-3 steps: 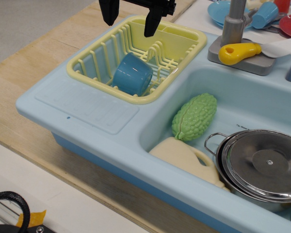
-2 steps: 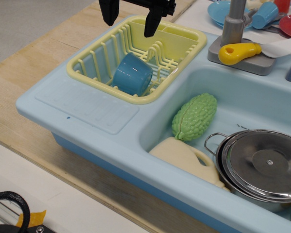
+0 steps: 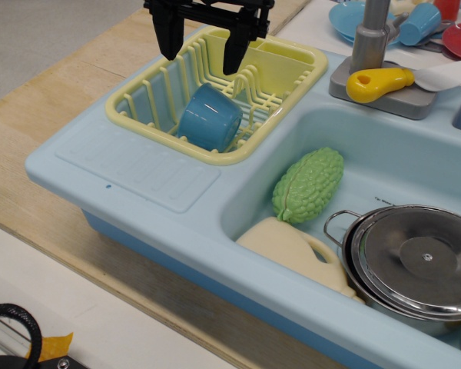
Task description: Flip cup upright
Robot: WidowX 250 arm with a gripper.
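Observation:
The blue cup lies on its side in the yellow dish rack, near the rack's front wall, its bottom facing the camera and down-left. My black gripper hangs above the rack, just behind and above the cup. Its two fingers are spread wide apart and hold nothing. The left finger is over the rack's left part, the right finger over the rack's middle. The gripper is not touching the cup.
The rack sits on the light-blue toy sink unit. The basin holds a green bumpy vegetable, a cream jug and a steel pot with lid. A grey faucet with a yellow-handled utensil on its base stands right. Plates and another blue cup lie behind.
My gripper has come down a little toward the rack. The cup has not moved.

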